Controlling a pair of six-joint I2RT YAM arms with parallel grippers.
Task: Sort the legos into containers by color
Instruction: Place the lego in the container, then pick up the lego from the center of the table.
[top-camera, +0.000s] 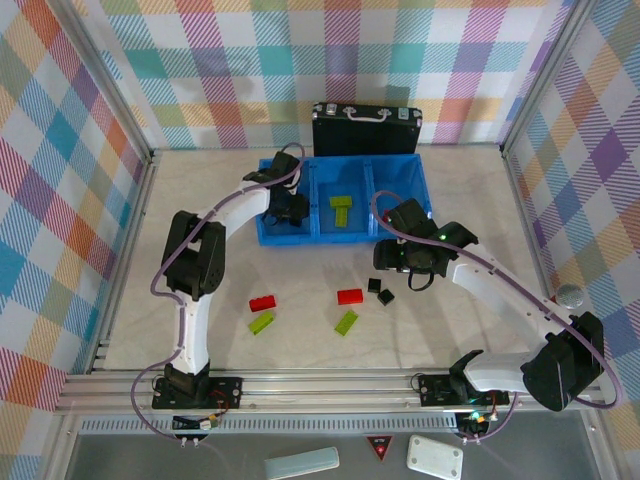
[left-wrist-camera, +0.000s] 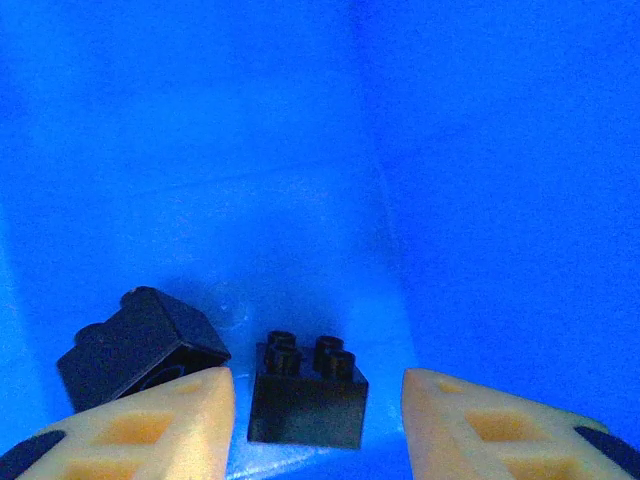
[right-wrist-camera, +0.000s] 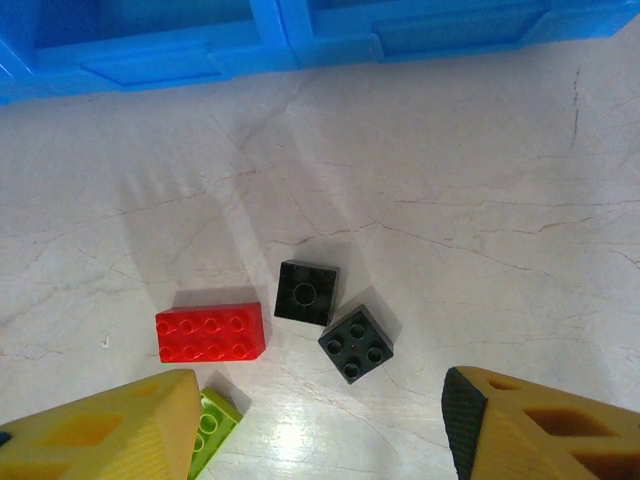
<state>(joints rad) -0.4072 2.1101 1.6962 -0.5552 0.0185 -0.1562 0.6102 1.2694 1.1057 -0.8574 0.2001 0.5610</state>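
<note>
- Left wrist view: the left fingers (left-wrist-camera: 150, 425) are spread wide inside a compartment of the blue bin (left-wrist-camera: 470, 180). A black brick (left-wrist-camera: 306, 395) stands studs-up between them, untouched, and a tilted black brick (left-wrist-camera: 135, 350) lies just left of it.
- Top external view: the bin sits far and central on the counter (top-camera: 480, 190), with a black briefcase (top-camera: 365, 130) right behind it. The left arm reaches into the left compartment, and green bricks (top-camera: 343, 208) lie in the middle one.
- Right wrist view: the right fingers (right-wrist-camera: 110, 430) are wide apart and empty above the counter, near the bin's near wall. Below them lie an upturned black brick (right-wrist-camera: 307, 292), a studded black brick (right-wrist-camera: 355, 343), a red brick (right-wrist-camera: 211, 332) and a green brick (right-wrist-camera: 210, 432).
- Farther left on the counter, another red brick (top-camera: 263, 303) lies just beside another green brick (top-camera: 261, 322).
</note>
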